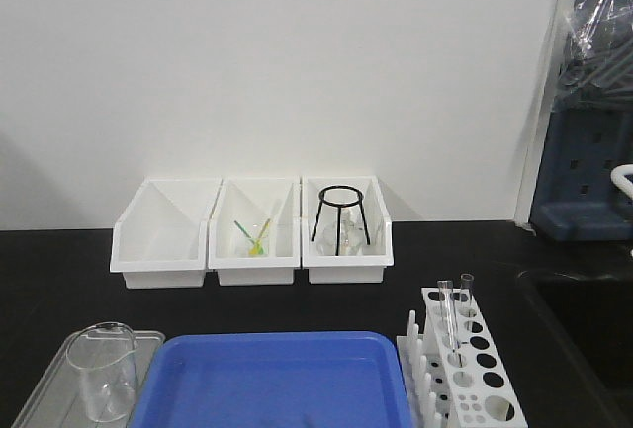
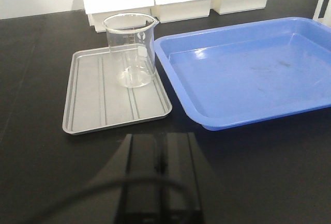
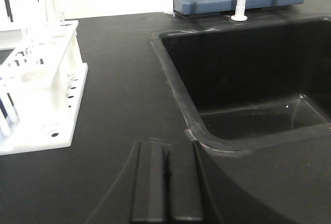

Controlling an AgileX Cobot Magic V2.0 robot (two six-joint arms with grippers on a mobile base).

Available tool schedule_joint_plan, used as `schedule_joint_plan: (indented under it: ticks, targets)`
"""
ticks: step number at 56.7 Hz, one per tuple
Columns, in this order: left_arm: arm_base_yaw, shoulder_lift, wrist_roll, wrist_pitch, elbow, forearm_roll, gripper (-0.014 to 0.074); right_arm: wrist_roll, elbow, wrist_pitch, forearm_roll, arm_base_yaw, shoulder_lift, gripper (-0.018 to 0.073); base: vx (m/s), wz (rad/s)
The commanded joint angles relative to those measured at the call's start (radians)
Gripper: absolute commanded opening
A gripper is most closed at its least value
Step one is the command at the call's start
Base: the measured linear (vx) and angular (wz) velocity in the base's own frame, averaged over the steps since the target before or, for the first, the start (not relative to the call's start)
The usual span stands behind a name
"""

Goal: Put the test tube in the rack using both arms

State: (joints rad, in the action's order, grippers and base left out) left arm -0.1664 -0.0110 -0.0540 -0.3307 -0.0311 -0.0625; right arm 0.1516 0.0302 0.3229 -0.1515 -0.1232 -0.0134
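Observation:
The white rack (image 1: pixel 473 374) stands at the table's front right, with upright pegs along its left side. Two slim clear test tubes stand in its back holes, one (image 1: pixel 448 315) leaning a little, the other (image 1: pixel 466 295) just behind it. The right wrist view has the rack (image 3: pixel 39 92) at the left, a clear tube (image 3: pixel 53 6) rising from its far end. My right gripper (image 3: pixel 166 146) is shut and holds nothing, low over the black table beside the rack. My left gripper (image 2: pixel 161 138) is shut on nothing, in front of the grey tray. Neither arm shows in the front view.
A clear spouted beaker (image 2: pixel 130 50) stands on a grey tray (image 2: pixel 88 105). Beside it lies a blue tray (image 2: pixel 248 74). Three white bins (image 1: pixel 253 231) line the back, one with a black wire stand (image 1: pixel 341 215). A deep black sink (image 3: pixel 248 74) opens right of the rack.

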Motion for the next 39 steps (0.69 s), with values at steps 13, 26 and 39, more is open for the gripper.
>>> schedule_joint_plan:
  ticks: [13, 26, 39]
  targets:
    - [0.002, -0.015, -0.002, 0.081, 0.029, 0.007, 0.0159, -0.005, 0.018, -0.083, -0.009, -0.004, -0.006, -0.0011, 0.0, 0.0]
    - [0.002, -0.015, -0.002, 0.081, 0.029, 0.007, 0.0159, -0.005, 0.018, -0.083, -0.009, -0.004, -0.006, -0.0011, 0.0, 0.0]
    - [0.002, -0.015, -0.002, 0.081, 0.029, 0.007, 0.0159, -0.005, 0.018, -0.083, -0.009, -0.004, -0.006, -0.0011, 0.0, 0.0]
